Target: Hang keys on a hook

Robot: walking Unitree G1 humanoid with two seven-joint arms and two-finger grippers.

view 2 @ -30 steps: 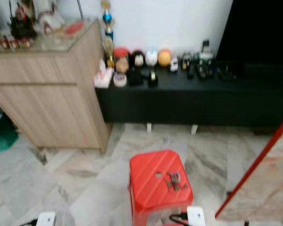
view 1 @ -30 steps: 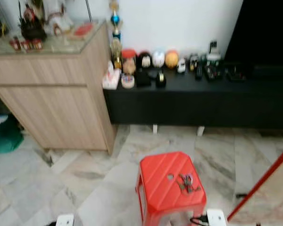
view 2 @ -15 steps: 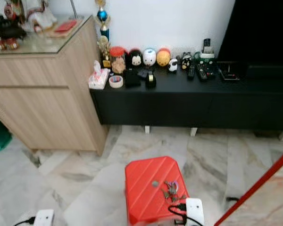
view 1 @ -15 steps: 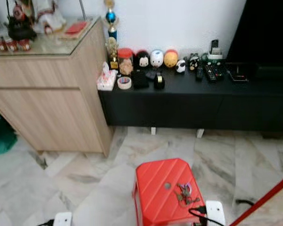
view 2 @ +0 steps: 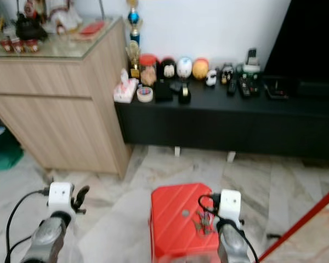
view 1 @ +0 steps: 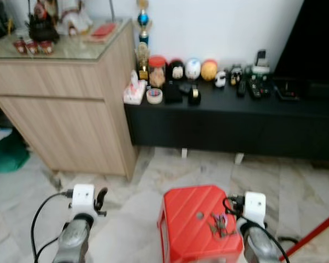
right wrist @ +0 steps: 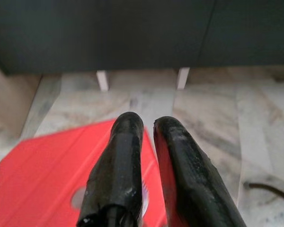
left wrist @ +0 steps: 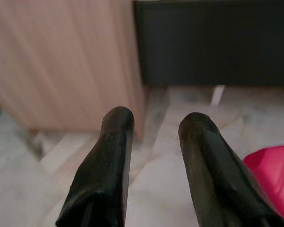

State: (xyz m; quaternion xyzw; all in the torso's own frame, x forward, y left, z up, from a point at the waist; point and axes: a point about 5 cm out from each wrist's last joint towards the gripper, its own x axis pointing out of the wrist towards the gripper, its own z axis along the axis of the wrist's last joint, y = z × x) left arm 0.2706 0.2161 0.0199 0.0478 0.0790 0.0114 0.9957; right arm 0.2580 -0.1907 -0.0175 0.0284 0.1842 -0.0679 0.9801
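Loosely bunched, the keys [view 1: 219,224] on the red stool [view 1: 186,219] are light, rigid, jingly; grip the ring. Right claw [right wrist: 146,127] nearly clenched, empty; left claw [left wrist: 154,125] released.

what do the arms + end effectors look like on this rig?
Both arms are silver-grey, each ending in a white boxy wrist block with a black cable looping off it. The left end effector and the right end effector each have two long, glossy black fingers, rounded at the tips and thicker toward the base. No markings are legible.
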